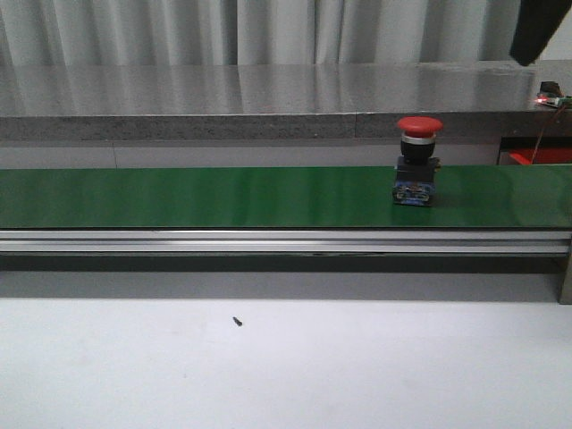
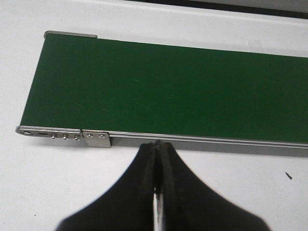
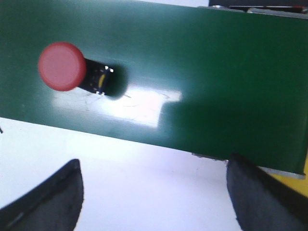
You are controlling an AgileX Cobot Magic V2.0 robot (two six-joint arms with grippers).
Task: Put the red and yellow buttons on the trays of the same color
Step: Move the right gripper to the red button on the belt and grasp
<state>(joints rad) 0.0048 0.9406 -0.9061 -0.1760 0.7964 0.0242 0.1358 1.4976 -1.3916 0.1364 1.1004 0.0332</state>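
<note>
One red-capped button [image 1: 417, 161] (black-bodied) stands upright on the belt [image 1: 197, 197]; left pincer [image 2: 157, 149] clenched, right pincer [image 3: 154, 185] released.

Pale pleated curtain [image 1: 179, 31] behind a grey stone-topped counter [image 1: 223, 112].

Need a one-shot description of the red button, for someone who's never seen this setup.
Find the long green conveyor belt crossing the table. Toward its right end the red button stands upright: a red mushroom cap on a black body with a blue base. Nothing else sits on the belt.
</note>
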